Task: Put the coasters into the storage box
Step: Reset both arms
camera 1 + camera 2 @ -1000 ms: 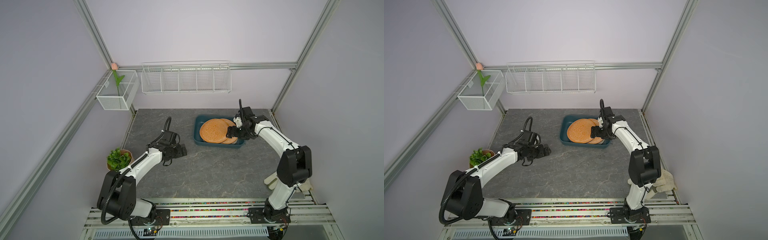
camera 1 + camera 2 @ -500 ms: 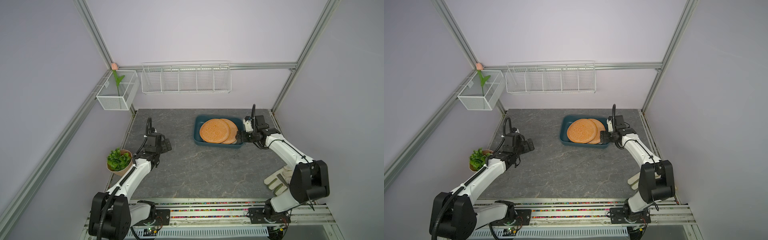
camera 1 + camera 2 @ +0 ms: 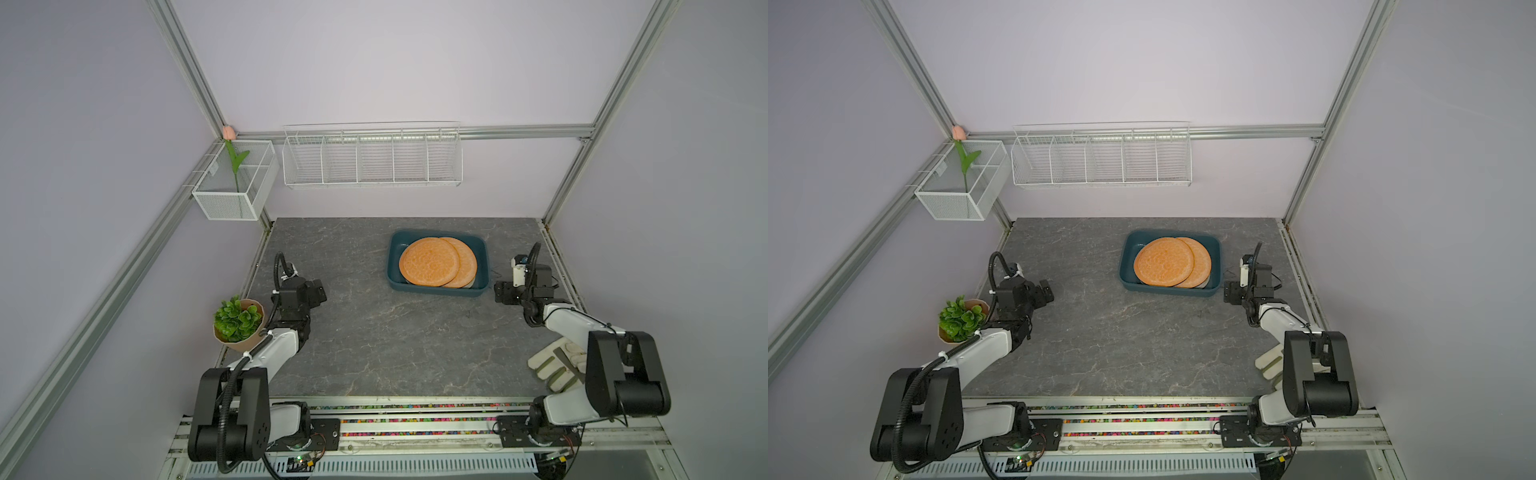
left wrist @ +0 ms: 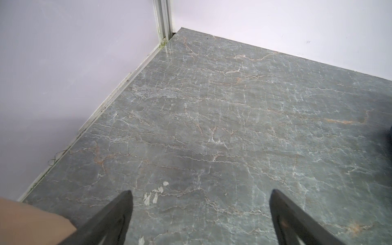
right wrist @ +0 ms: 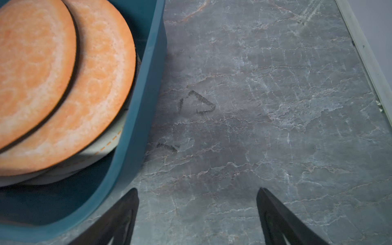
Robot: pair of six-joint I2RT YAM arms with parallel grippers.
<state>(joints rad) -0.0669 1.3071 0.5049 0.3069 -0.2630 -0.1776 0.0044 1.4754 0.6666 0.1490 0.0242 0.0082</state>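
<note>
The dark teal storage box point(image 3: 482, 266) point(image 3: 1127, 272) sits toward the back right of the grey marbled table. Two textured orange coasters point(image 3: 430, 262) point(image 3: 1163, 262) overlap on top of a stack inside it; pale discs point(image 5: 110, 137) show beneath them in the right wrist view, where the box wall point(image 5: 146, 70) fills one side. My right gripper point(image 3: 500, 291) point(image 5: 197, 195) is open and empty, just beside the box's near right corner. My left gripper point(image 3: 318, 291) point(image 4: 201, 196) is open and empty over bare table near the left wall, far from the box.
A potted green plant point(image 3: 237, 321) stands at the left table edge beside my left arm. White work gloves point(image 3: 557, 365) lie at the front right, partly behind my right arm. Two white wire baskets point(image 3: 372, 160) hang on the back and left walls. Dark scribble marks point(image 5: 197, 104) lie on the table by the box.
Both arms have pulled back from the middle: the right gripper moved from over the box to the table at its right, the left gripper withdrew toward the left wall and plant.
</note>
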